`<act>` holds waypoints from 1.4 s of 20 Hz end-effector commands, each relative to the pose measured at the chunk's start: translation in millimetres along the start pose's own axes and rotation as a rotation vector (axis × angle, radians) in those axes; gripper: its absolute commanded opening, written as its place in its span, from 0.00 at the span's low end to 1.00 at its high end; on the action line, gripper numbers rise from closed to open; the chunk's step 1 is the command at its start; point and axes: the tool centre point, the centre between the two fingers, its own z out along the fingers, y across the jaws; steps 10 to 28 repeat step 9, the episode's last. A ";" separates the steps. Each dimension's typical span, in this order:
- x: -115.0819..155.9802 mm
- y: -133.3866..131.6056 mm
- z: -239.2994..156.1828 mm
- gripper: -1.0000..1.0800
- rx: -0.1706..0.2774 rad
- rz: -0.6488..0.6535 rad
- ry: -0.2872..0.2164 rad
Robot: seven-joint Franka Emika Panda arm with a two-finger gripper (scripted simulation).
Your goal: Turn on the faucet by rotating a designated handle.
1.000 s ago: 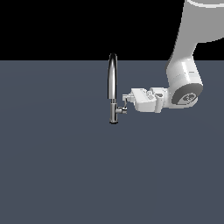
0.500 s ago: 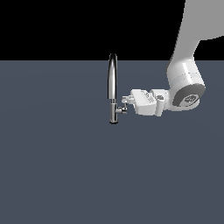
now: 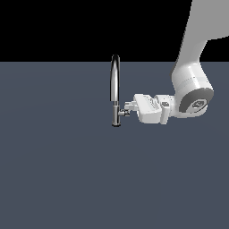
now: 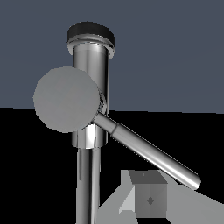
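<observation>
The faucet (image 3: 115, 85) is a slim chrome tap with a high arched spout, standing upright on a short base. Its handle (image 3: 124, 113) juts from the base toward the exterior view's right. My gripper (image 3: 128, 108) reaches in level from that side, its fingertips right at the handle. In the wrist view the faucet base (image 4: 90, 61) is close, with a round stub end (image 4: 65, 99) and the handle's thin lever (image 4: 148, 151) slanting away from it. One grey finger (image 4: 149, 199) shows just under the lever's outer end. I cannot tell whether the jaws are open or shut.
The faucet stands on a flat dark grey-blue surface (image 3: 58, 170) that fills the view around it. My white arm (image 3: 192, 89) comes down from the upper part of the exterior view's right.
The arm's wrist joint has shifted slightly down and toward the exterior view's right. The hand stays at the handle, and the faucet's lever has turned down with it.
</observation>
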 end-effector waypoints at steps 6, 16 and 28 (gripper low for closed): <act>47.7 19.0 -6.3 0.00 0.008 0.020 0.003; 61.2 24.3 -8.2 0.00 0.010 0.025 0.004; 61.2 24.3 -8.2 0.00 0.010 0.025 0.004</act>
